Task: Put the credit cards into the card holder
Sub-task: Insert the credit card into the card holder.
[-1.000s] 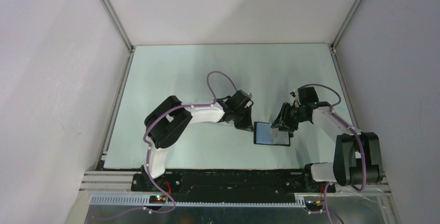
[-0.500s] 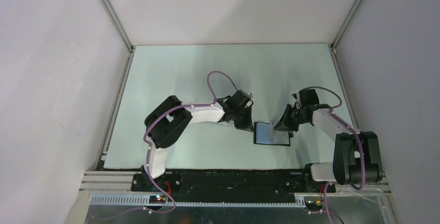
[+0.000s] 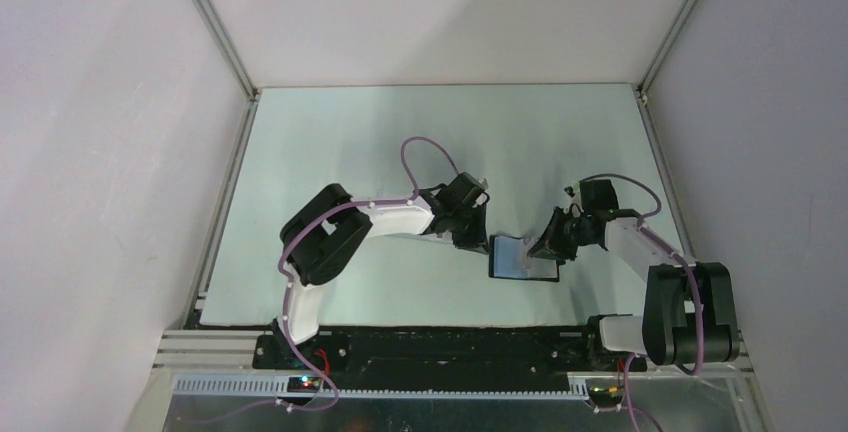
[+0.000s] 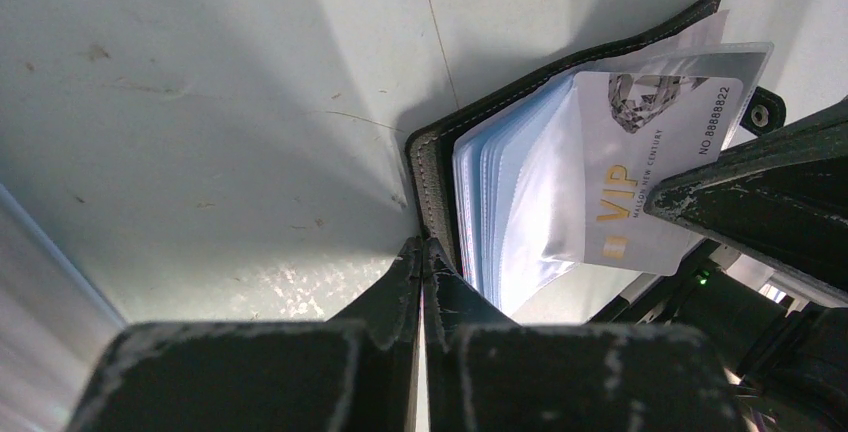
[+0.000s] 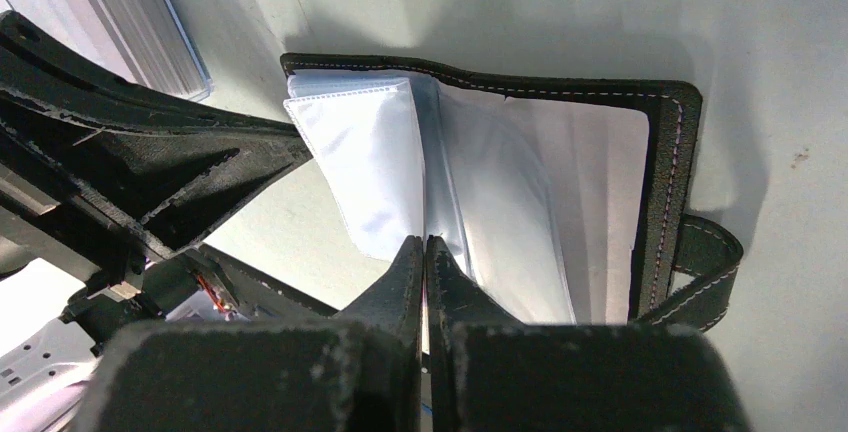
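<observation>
The card holder (image 3: 519,258) is a black wallet lying open on the table, its clear pale-blue sleeves fanned up (image 5: 480,192). My left gripper (image 3: 479,238) is shut, and its tips (image 4: 422,247) rest against the wallet's stitched left edge (image 4: 430,167). My right gripper (image 3: 547,246) is shut on a whitish credit card marked VIP (image 4: 650,152). The card stands on edge among the sleeves, its lower part behind a clear sleeve. In the right wrist view the card runs edge-on between my shut fingers (image 5: 425,245). The wallet's snap tab (image 5: 705,257) sticks out on the right.
The pale table top (image 3: 400,132) is bounded by white walls with metal rails at left (image 3: 225,202) and right (image 3: 662,152). The arm bases stand on the dark near edge (image 3: 440,347). A clear plastic box or stack also lies on the table, under the left arm.
My right gripper has come down and slightly toward the near edge with the card, closer over the open wallet. The left gripper and the wallet have stayed put.
</observation>
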Controlling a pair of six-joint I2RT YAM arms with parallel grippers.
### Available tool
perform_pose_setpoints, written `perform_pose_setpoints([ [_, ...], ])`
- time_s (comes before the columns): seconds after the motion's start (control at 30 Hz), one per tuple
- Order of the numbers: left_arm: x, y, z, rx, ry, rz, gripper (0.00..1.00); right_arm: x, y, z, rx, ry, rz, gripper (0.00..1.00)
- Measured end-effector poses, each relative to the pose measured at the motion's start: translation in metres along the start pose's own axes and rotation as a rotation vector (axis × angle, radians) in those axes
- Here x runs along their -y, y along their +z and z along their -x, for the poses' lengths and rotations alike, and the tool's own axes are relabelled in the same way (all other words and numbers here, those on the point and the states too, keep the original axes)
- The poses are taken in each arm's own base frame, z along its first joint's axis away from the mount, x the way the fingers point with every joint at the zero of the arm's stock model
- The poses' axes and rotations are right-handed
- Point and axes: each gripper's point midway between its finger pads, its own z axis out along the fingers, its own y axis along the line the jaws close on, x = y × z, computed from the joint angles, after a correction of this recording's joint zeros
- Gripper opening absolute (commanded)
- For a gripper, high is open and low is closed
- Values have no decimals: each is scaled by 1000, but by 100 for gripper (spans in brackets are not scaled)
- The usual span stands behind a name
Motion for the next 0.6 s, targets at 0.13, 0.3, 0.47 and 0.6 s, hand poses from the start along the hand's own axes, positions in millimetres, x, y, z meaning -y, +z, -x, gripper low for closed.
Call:
perform_pose_setpoints([
  [0.13,1,0,0,-2,0,-1,2,-2,-1,-1,-7,3,20,0],
  [0.3,1,0,0,-5,-1,0,2,-5,-2,-4,-23,10,41,0],
  [0.47,1,1,0,-8,-1,1,2,-3,0,-7,-46,27,45,0],
  [0.6,1,1,0,-11,-2,2,1,-1,2,-10,-71,43,49,0],
])
